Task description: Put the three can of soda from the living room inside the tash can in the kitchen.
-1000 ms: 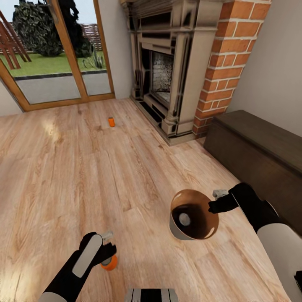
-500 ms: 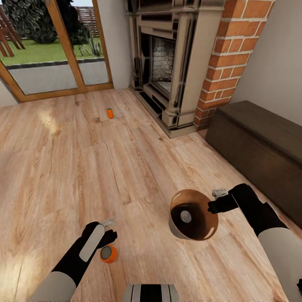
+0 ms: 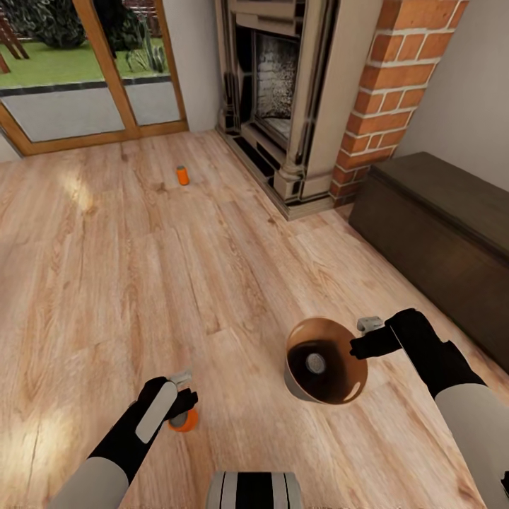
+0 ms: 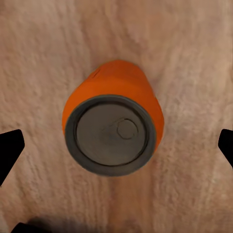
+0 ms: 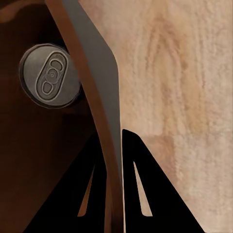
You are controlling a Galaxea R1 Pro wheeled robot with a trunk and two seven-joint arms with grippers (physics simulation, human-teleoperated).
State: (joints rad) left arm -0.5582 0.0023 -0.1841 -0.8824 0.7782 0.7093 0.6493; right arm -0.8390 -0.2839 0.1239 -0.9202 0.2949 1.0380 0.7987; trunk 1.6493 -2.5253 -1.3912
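One orange soda can [image 3: 186,423] stands upright on the wood floor under my left gripper [image 3: 181,406]. In the left wrist view its grey top [image 4: 112,134] sits between the two black fingertips [image 4: 9,151], which are wide apart, so that gripper [image 4: 116,145] is open around the can. My right gripper [image 3: 363,337] is shut on the rim of the trash can [image 3: 294,385], held above the floor. A second can [image 3: 315,363] lies inside the bucket, grey top showing [image 5: 50,75]. The right gripper [image 5: 114,138] pinches the bucket wall [image 5: 96,80]. A third can [image 3: 183,175] stands far off.
A brick fireplace [image 3: 297,99] with a raised hearth fills the back. A long dark low cabinet [image 3: 438,233] runs along the right wall, close to my right arm. Glass doors [image 3: 85,78] with wood frames are at the back left.
The head camera has tilted down, shifting the room upward. My left gripper, raised off the near can half a second ago, has dropped back over it. The right gripper still holds the bucket.
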